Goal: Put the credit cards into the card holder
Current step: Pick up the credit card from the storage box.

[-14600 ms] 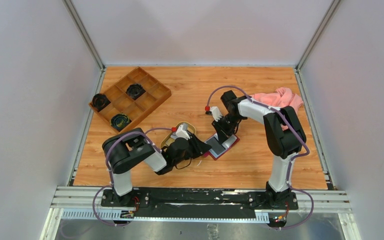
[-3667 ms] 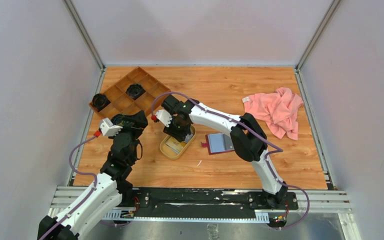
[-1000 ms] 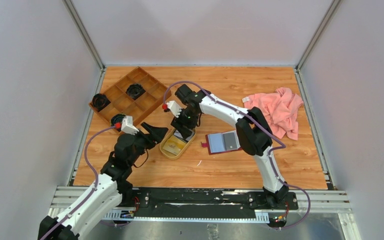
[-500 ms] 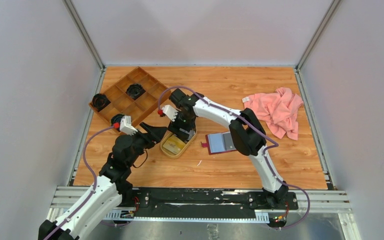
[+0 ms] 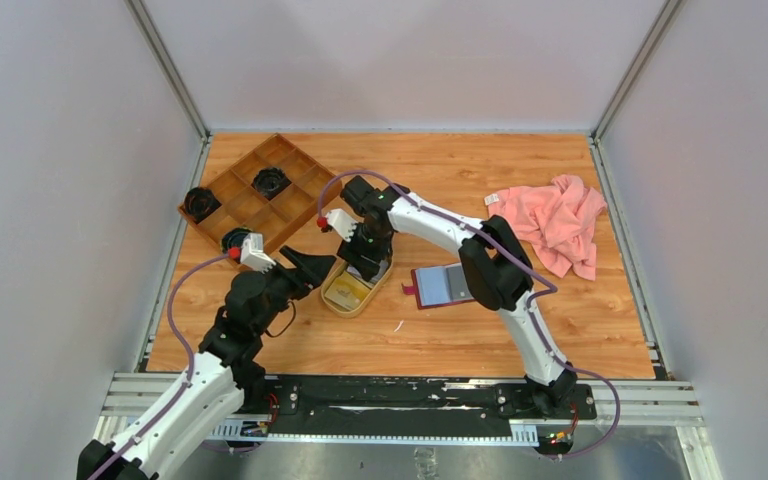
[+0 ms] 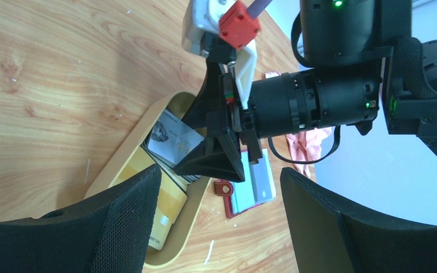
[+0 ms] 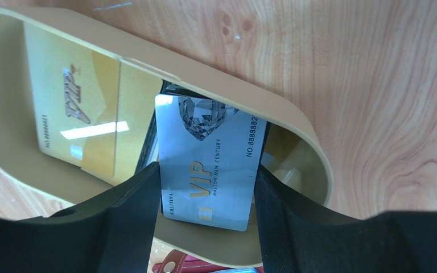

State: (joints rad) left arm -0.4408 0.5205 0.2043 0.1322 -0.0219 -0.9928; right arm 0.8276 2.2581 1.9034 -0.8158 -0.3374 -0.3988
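Observation:
An oval tan tray (image 5: 332,303) holds the credit cards: a gold one (image 7: 74,114) lying flat and a silver VIP one (image 7: 210,165). My right gripper (image 7: 207,170) reaches down into the tray. Its two fingers press the silver card's long edges, and that card (image 6: 173,142) tilts up off the stack. The card holder (image 5: 440,285) lies open just right of the tray, dark red with a grey-blue inside and its snap tab (image 6: 223,187) towards the tray. My left gripper (image 5: 318,268) hovers at the tray's left end, open with nothing between its fingers.
A brown compartmented wooden box (image 5: 260,195) with black round parts stands at the back left. A pink cloth (image 5: 552,222) lies at the right. A small white scrap (image 5: 397,326) is on the wood in front of the tray.
My right gripper has shifted slightly left and lower into the tray, and its jaws have closed in on the silver card. The left arm has edged a little closer to the tray.

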